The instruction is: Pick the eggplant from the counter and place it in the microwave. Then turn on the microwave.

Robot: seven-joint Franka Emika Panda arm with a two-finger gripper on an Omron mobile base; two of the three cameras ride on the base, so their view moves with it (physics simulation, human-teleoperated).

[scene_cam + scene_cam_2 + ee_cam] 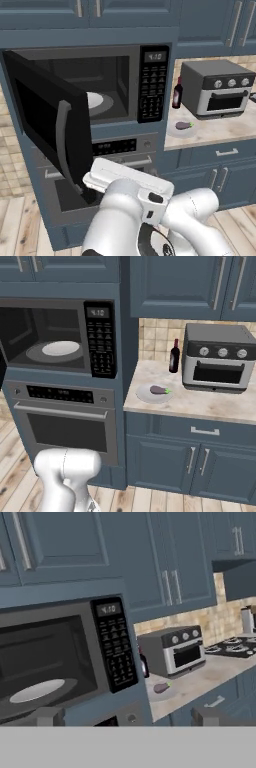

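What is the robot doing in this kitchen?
The white robot arm is just getting ready; its pincer is open and holds nothing. The big black microwave has its door swung wide open, with a white plate on the grey turntable inside. The small dark purple eggplant lies on a pale round plate on the beige speckled counter, in front of a dark red bottle and beside the grey toaster oven.

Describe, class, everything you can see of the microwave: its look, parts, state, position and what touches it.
The microwave is a large black built-in unit set in blue-grey cabinetry, above a steel wall oven. Its glass door, with a vertical grey handle, is swung wide open. Inside lies an empty white plate on the grey turntable. A keypad and lit display sit on its right side. Nothing else touches it.
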